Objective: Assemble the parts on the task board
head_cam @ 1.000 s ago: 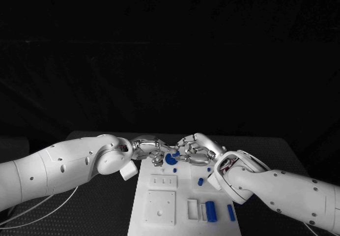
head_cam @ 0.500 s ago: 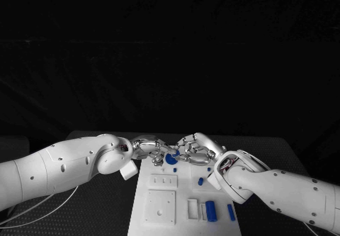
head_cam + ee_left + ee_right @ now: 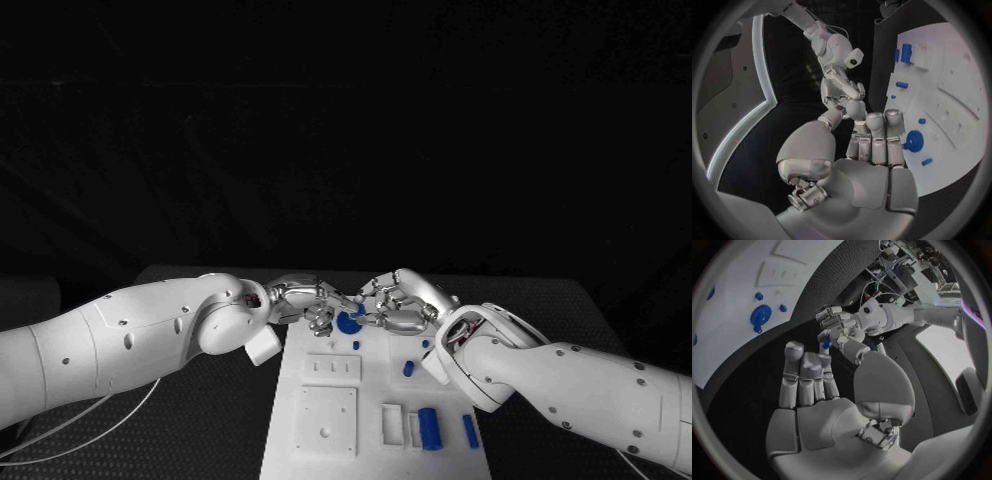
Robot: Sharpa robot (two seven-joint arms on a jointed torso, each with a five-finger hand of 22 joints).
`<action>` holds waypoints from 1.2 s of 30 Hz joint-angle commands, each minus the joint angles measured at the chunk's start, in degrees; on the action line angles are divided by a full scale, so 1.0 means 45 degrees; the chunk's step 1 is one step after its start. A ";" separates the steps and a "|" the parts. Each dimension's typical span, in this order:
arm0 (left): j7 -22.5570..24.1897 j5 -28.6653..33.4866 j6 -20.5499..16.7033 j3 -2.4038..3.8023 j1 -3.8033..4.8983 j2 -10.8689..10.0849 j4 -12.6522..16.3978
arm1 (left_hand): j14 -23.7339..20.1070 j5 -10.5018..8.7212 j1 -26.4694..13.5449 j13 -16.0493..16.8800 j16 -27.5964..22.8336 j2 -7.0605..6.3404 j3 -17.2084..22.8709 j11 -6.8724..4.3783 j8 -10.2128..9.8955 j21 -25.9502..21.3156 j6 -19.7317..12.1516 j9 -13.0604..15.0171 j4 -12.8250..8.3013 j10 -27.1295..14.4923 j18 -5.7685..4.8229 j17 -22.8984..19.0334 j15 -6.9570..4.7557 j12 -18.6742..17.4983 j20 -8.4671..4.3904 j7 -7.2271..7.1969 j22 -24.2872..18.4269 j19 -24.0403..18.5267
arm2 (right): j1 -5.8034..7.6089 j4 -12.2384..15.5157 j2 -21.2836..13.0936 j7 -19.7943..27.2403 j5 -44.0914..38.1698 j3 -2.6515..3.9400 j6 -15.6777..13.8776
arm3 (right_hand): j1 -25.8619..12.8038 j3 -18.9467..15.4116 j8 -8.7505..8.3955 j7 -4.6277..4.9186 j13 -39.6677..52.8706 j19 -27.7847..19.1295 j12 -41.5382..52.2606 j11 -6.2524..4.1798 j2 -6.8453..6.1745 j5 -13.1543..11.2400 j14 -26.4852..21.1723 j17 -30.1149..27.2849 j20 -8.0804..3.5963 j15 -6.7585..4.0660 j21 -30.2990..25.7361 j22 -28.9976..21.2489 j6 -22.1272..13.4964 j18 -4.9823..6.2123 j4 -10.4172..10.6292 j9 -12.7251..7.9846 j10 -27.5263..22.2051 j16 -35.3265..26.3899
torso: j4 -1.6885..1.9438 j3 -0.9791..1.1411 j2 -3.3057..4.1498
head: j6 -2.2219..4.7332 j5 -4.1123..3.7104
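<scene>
Both arms wear smooth white shells dotted with small dark screw holes. The left hand point(image 3: 306, 301) and right hand point(image 3: 392, 301) are silver metal, their fingers built of ribbed, segmented links with rounded pale tips. Behind each hand sits a bulbous white wrist housing point(image 3: 231, 315); behind the right hand, red wiring point(image 3: 463, 338) shows in an opening. Thin pale cables point(image 3: 87, 425) loop beneath the left arm.

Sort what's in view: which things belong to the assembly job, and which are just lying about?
Job:
- task board
- round blue part
- blue cylinder
- left hand
- right hand

Lying about:
- white cable
- black table
</scene>
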 commanded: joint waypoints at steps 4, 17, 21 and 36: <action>0.0349 0.0636 -0.0399 0.0051 0.0046 -0.0008 -0.0035 | 0.0123 0.0490 -0.0030 -0.0028 0.0049 0.0222 0.0008 -0.0020 0.0377 0.0074 0.0889 0.0498 -0.0202 0.0121 -0.0138 -0.0013 -0.0164 0.0083 -0.1452 -0.0170 0.0115 0.0107 | -0.0051 -0.0156 -0.0049 -0.0326 -0.0098 -0.0041 0.0519 | -0.0467 -0.0282 -0.0022 0.0455 0.0000 -0.0210 -0.0188 0.0125 -0.0241 0.0285 -0.0195 -0.0056 0.0009 0.0072 -0.0090 0.0204 0.0657 0.0162 -0.0062 0.0457 -0.0178 -0.0194 | 0.0005 -0.0006 0.0000 | 0.0035 0.0038; -0.0350 0.0340 -0.0736 0.0049 0.0048 -0.0053 -0.0054 | 0.0234 0.1290 -0.0160 -0.0039 0.0146 0.0290 0.0050 -0.0102 0.0550 0.0121 0.0994 0.0706 -0.0503 0.0272 -0.0141 -0.0002 -0.0233 0.0138 -0.1516 -0.0251 0.0131 0.0222 | -0.0051 -0.0322 -0.0183 -0.0249 0.0203 -0.0042 0.0064 | -0.0953 -0.1655 -0.0768 0.0989 0.0047 -0.1151 -0.0442 0.0640 -0.0773 0.0806 -0.1088 -0.0153 0.0387 0.0583 -0.0580 0.0183 -0.0571 0.0152 -0.0420 0.0183 -0.1250 -0.0625 | -0.0011 0.0003 -0.0003 | 0.0001 0.0033; -0.0419 0.0295 -0.0767 0.0049 0.0048 -0.0053 -0.0050 | 0.0256 0.1445 -0.0179 -0.0042 0.0163 0.0279 0.0068 -0.0120 0.0582 0.0132 0.1009 0.0752 -0.0537 0.0295 -0.0139 -0.0004 -0.0251 0.0147 -0.1533 -0.0269 0.0133 0.0252 | -0.0051 -0.0345 -0.0184 -0.0265 0.0205 -0.0042 0.0122 | -0.0821 -0.1766 -0.0898 0.1102 0.0007 -0.1353 -0.0453 0.0752 -0.0816 0.0817 -0.1284 -0.0196 0.0522 0.0688 -0.0694 0.0199 -0.0827 0.0159 -0.0393 0.0148 -0.1484 -0.0685 | -0.0006 0.0001 0.0000 | 0.0013 0.0029; -0.3648 -0.2085 -0.1761 0.0049 0.0066 0.0216 -0.0256 | 0.0409 0.2147 -0.0472 -0.0060 0.0218 0.0295 -0.0008 -0.0228 0.0793 0.0186 0.1265 0.0949 -0.0549 0.0436 -0.0129 -0.0017 -0.0351 0.0171 -0.1589 -0.0382 0.0126 0.0409 | -0.0017 -0.1519 -0.0423 -0.0019 0.0672 0.0270 -0.0215 | -0.0755 -0.1819 -0.0935 0.1146 -0.0046 -0.1442 -0.0428 0.0797 -0.0822 0.0900 -0.1361 -0.0253 0.0607 0.0733 -0.0749 0.0215 -0.0918 0.0162 -0.0299 0.0150 -0.1579 -0.0711 | -0.0051 0.0021 -0.0020 | -0.0063 0.0075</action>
